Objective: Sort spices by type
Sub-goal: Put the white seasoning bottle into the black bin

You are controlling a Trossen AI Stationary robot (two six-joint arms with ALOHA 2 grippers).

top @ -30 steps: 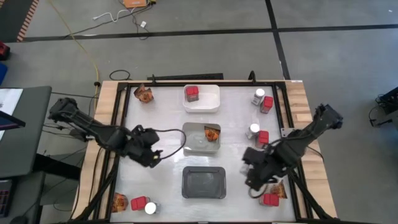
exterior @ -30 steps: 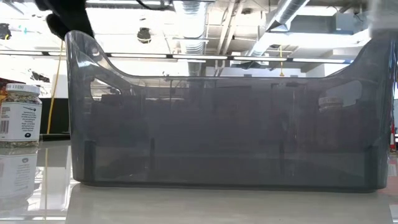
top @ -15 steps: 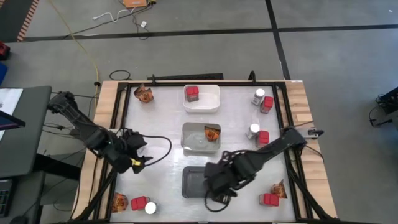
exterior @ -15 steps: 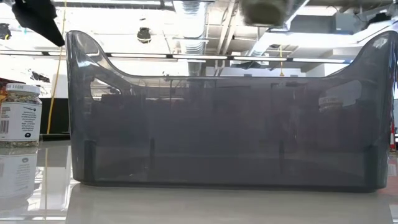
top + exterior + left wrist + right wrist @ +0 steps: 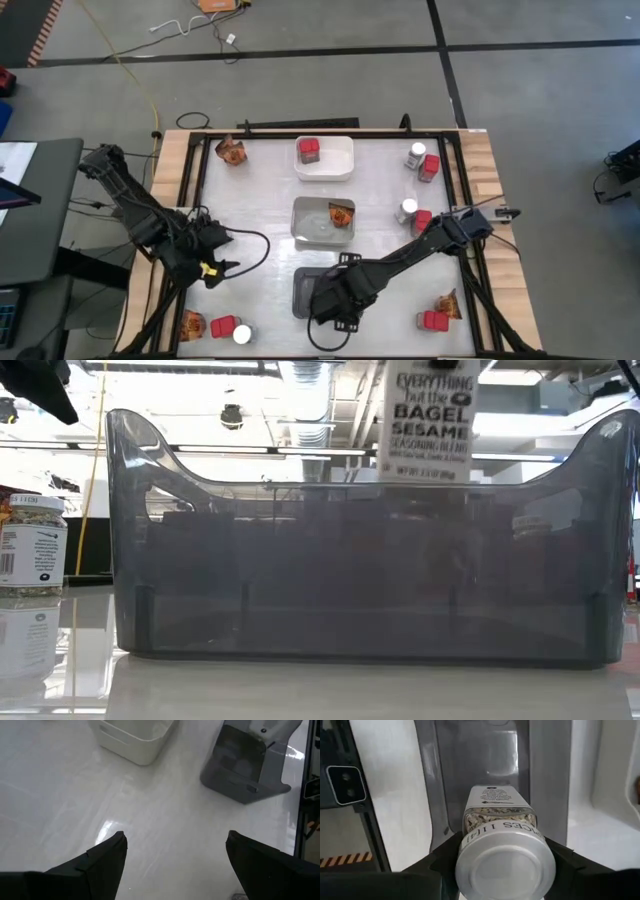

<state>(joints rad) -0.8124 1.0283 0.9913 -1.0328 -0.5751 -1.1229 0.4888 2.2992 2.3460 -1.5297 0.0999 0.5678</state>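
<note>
The right pincer (image 5: 500, 851) is clenched on a seasoning jar (image 5: 501, 832) with a round white lid, holding it above the dark grey tray (image 5: 300, 290) near the middle of the table's front edge; the low view shows the jar's label hanging over the tray's rim, not yet down inside. The likely trouble is a release from this height: the jar could strike the tray floor, tip and roll, or catch the wall if the pincer sits off-centre, which cannot be judged for certain here. The right arm also stretches across the front of the table, so drawing it back risks sweeping the red box (image 5: 433, 320) and the crinkly packet (image 5: 447, 305) near the front right corner. The left pincer (image 5: 172, 860) hangs released over bare table near the left edge, well apart from the trays. Open room lies between the clear tray (image 5: 305, 228) at the centre and the left edge; the front left corner is crowded by a packet (image 5: 192, 323), a red box (image 5: 223, 327) and a jar (image 5: 242, 334).
</note>
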